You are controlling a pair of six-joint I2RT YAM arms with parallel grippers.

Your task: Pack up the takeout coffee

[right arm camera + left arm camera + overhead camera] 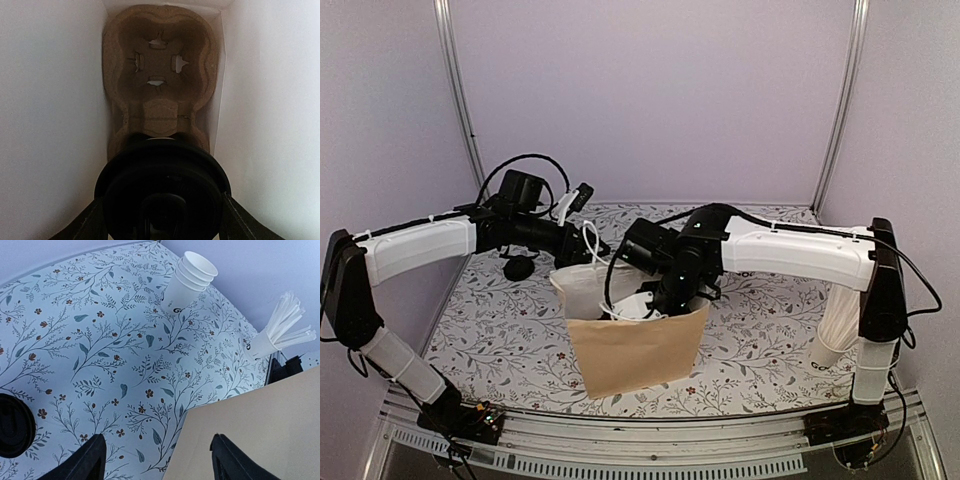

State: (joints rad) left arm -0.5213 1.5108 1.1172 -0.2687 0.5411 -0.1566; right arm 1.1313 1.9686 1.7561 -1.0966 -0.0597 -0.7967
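Only partial black lettering, perhaps "GO", shows on a white cup (828, 358).

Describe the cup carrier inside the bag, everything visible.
The cup carrier is moulded brown pulp, lying flat at the bottom of the bag, between its white inner walls. Its far well is empty, with four notched slots. The near well is hidden under the coffee's black lid, which the right gripper straddles.
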